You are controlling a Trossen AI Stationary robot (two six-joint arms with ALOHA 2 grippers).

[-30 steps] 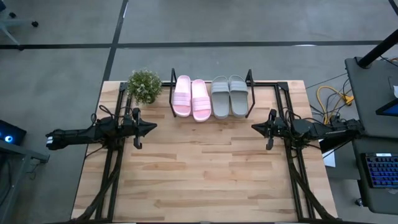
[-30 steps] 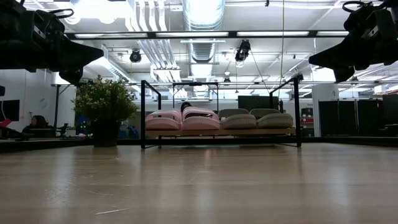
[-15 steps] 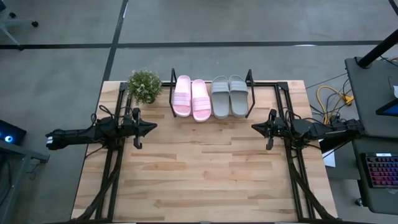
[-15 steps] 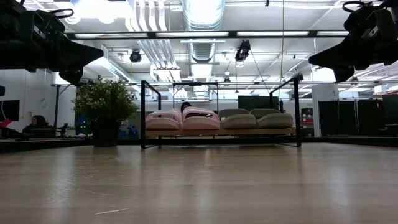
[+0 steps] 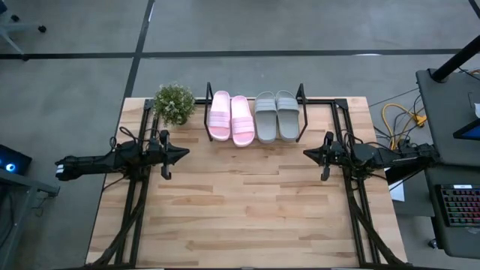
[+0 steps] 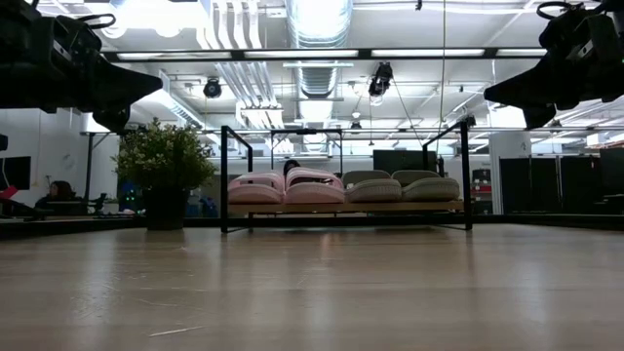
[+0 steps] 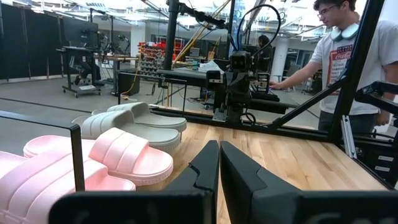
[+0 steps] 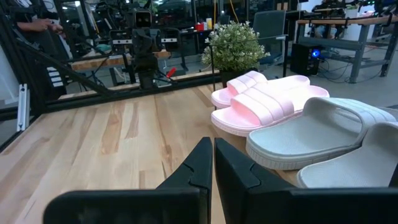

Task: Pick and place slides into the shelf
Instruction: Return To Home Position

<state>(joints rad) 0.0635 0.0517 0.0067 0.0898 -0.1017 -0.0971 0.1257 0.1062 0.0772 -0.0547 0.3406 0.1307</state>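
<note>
Two pale pink slides and two grey slides lie side by side, soles down, on the wooden base of the black wire shelf at the table's far edge. The low view shows the same row, pink slides and grey slides. My left gripper hovers shut over the table's left side, pointing right; its wrist view shows the shut fingers. My right gripper hovers shut over the right side, pointing left, shown as in its wrist view. Neither touches anything.
A small green potted plant stands left of the shelf at the far edge. Bare wooden tabletop stretches between and in front of the arms. A person stands beyond the table's right side.
</note>
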